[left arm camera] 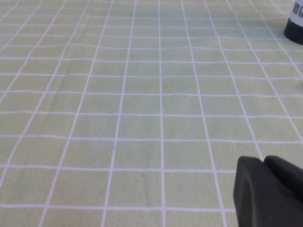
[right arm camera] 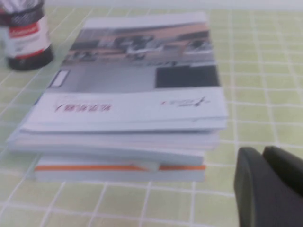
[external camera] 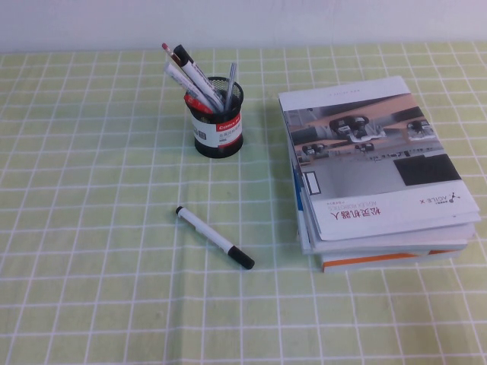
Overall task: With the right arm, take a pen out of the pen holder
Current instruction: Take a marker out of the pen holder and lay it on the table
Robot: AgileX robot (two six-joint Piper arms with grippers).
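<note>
one marker (external camera: 214, 236) loose on checked tablecloth (external camera: 91, 228), apart from one mesh pen holder (external camera: 218, 122) (pens (external camera: 190, 72) inside too bunched to count). one book stack (external camera: 377, 167). left gripper (left arm camera: 264, 165) clenched, empty, over bare cloth; right gripper (right arm camera: 262, 156) clenched, empty, beside stack.

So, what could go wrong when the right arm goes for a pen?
1. The shut right gripper hangs low near the book stack; a straight reach toward the mesh pen holder could bump it.
2. The pens stand crowded and leaning, so one could drag another out.
The shut left gripper hovers over the checked tablecloth.
</note>
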